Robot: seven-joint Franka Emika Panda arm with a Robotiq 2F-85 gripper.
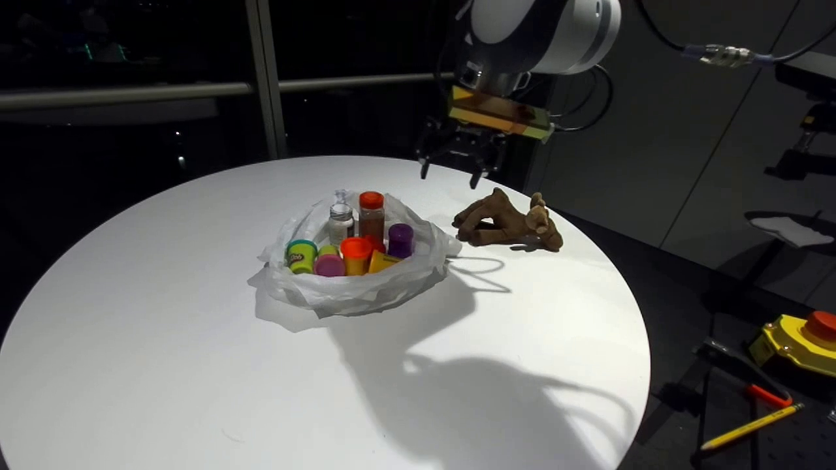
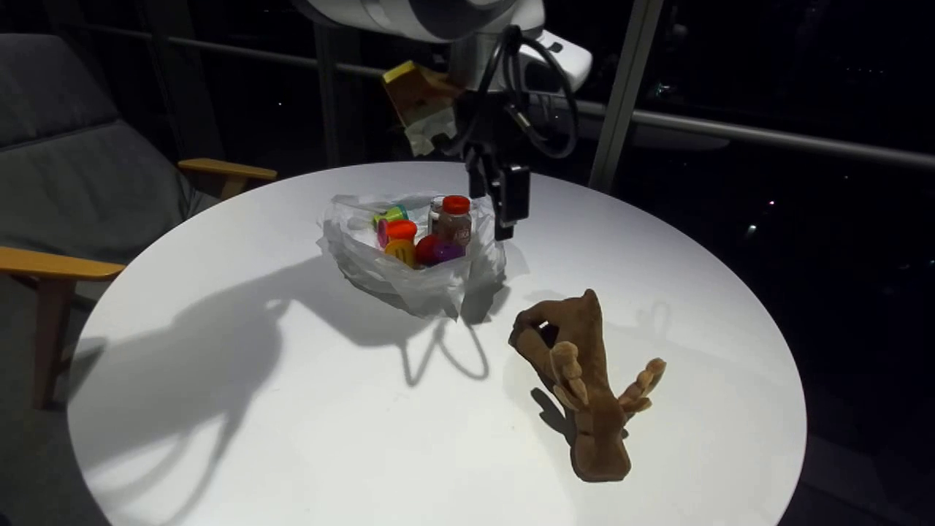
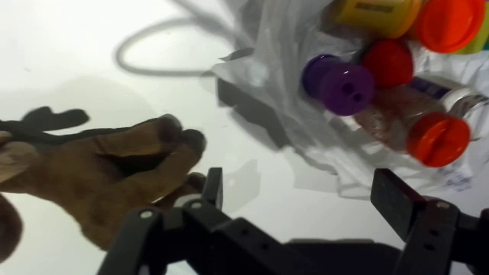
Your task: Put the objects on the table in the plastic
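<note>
On the round white table [image 1: 196, 365], the plastic [image 1: 353, 297] lies spread as a crumpled, open bag. Inside it sit several objects: a green can [image 1: 301, 258], a pink-lidded one [image 1: 330, 264], an orange one [image 1: 356, 256], a purple one [image 1: 400, 241], a yellow one [image 2: 399, 251], a clear jar [image 1: 341, 225] and a red-capped bottle [image 1: 371, 219]. Outside the bag, a brown plush toy [image 2: 584, 365] rests on the tabletop. My gripper [image 3: 301, 191] hangs above the table, jaws wide apart and nothing between them. In the wrist view the toy [image 3: 95, 179] is left, the bag right.
A grey armchair with wooden arms [image 2: 226, 169] stands beside the table. Beyond the table's other side are a yellow box with a red button [image 1: 800, 343] and a pencil [image 1: 751, 427] on a dark stand. Window rails [image 1: 130, 96] run behind. The toy lies near the table's rim.
</note>
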